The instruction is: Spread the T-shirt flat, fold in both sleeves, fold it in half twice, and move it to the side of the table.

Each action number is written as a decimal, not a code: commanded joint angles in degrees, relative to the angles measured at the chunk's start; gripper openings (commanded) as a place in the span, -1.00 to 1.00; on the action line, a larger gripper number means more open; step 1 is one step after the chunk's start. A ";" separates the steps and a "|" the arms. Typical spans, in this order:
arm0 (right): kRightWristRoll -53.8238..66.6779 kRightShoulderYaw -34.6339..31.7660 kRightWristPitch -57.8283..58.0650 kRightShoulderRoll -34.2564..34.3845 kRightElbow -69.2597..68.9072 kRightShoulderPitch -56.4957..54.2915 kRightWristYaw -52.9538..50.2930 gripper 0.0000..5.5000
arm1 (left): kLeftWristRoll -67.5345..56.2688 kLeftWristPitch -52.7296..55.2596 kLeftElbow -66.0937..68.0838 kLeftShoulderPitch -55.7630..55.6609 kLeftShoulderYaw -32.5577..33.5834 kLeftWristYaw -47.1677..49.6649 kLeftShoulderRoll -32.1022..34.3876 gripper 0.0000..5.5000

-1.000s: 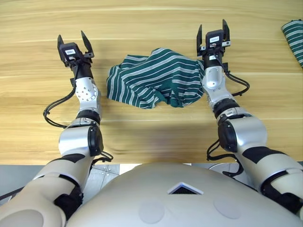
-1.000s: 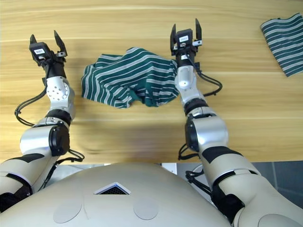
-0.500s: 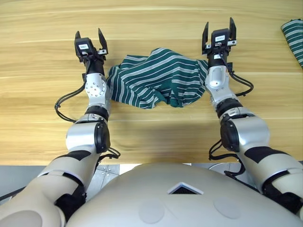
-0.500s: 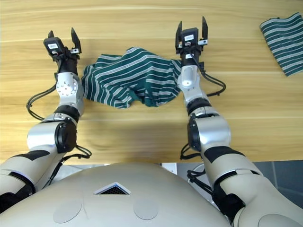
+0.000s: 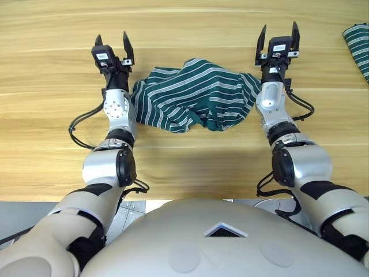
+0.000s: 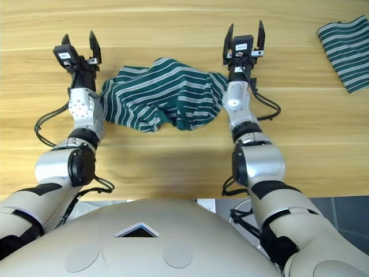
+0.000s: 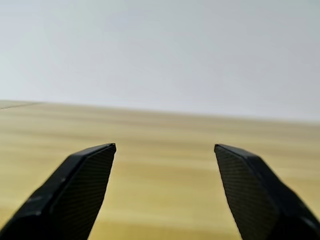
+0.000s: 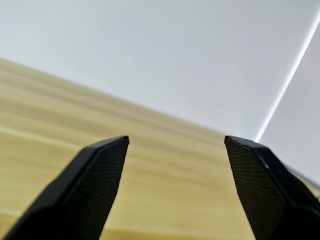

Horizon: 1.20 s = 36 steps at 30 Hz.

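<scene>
Another striped cloth (image 6: 346, 49) lies toward the bench's (image 5: 184, 167) right side, well apart from the crumpled T-shirt (image 5: 193, 95), which sits between the left tool (image 5: 112, 38) and right tool (image 5: 279, 27) (both spread wide, empty).

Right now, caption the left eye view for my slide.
Crumpled striped T-shirt on the wooden table, flanked by the left gripper and right gripper, both open.

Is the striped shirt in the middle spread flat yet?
Not yet: the T-shirt lies bunched in a rumpled heap, folds humped up, sleeves indistinguishable.
</scene>
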 commanded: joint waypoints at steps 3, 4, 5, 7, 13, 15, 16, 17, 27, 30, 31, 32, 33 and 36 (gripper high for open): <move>0.64 -1.48 -5.70 -8.65 -10.63 4.83 4.77 0.28 | -9.25 -0.18 -10.51 2.00 1.15 -16.71 0.56 0.34; 0.53 -1.80 -5.65 -9.40 -13.06 6.07 4.83 0.28 | -8.15 -1.16 -11.68 3.20 0.36 -16.70 0.35 0.34; 0.60 -2.00 -5.56 -9.87 -15.45 7.51 5.13 0.28 | -6.87 -2.15 -13.01 4.53 -0.45 -16.52 0.23 0.34; 1.07 -1.65 -5.53 -10.48 -19.88 10.84 7.26 0.28 | -5.61 -2.97 -16.75 7.69 -2.28 -17.46 0.23 0.34; 6.22 9.66 -8.61 -24.01 -44.25 34.48 32.45 0.28 | -20.10 7.25 -49.27 32.00 -15.37 -40.95 4.52 0.34; 9.59 8.85 -6.99 -29.36 -52.36 41.32 37.14 0.28 | -23.39 10.41 -56.99 38.05 -18.54 -47.84 8.07 0.34; 9.19 7.10 -5.63 -31.39 -54.73 43.96 38.22 0.28 | -24.68 11.82 -59.86 40.01 -18.70 -49.47 9.49 0.34; 8.79 5.49 -4.10 -33.03 -56.59 45.87 39.06 0.28 | -25.61 12.92 -62.22 41.62 -18.39 -50.30 10.63 0.34; -5.02 5.52 10.19 -34.29 -63.06 48.66 44.95 0.28 | 14.49 7.85 -56.69 47.23 -14.33 -36.21 22.00 0.34; -13.54 8.17 12.75 -33.57 -57.52 43.75 42.76 0.28 | 25.81 8.76 -57.44 45.92 -15.59 -28.71 21.96 0.34; -14.42 8.70 12.71 -33.28 -56.89 42.66 42.60 0.28 | 28.30 9.02 -58.30 45.99 -16.63 -27.11 21.67 0.34; -14.64 9.05 12.59 -33.01 -56.85 42.13 42.51 0.28 | 30.78 9.36 -58.78 45.91 -17.61 -25.39 21.45 0.34; -14.69 9.51 12.30 -32.59 -56.54 41.50 42.41 0.28 | 33.45 10.08 -58.92 45.56 -18.55 -23.43 21.18 0.34; -17.03 11.56 12.14 -31.56 -53.49 38.55 40.84 0.28 | 39.08 11.34 -58.17 44.06 -21.85 -19.13 21.09 0.34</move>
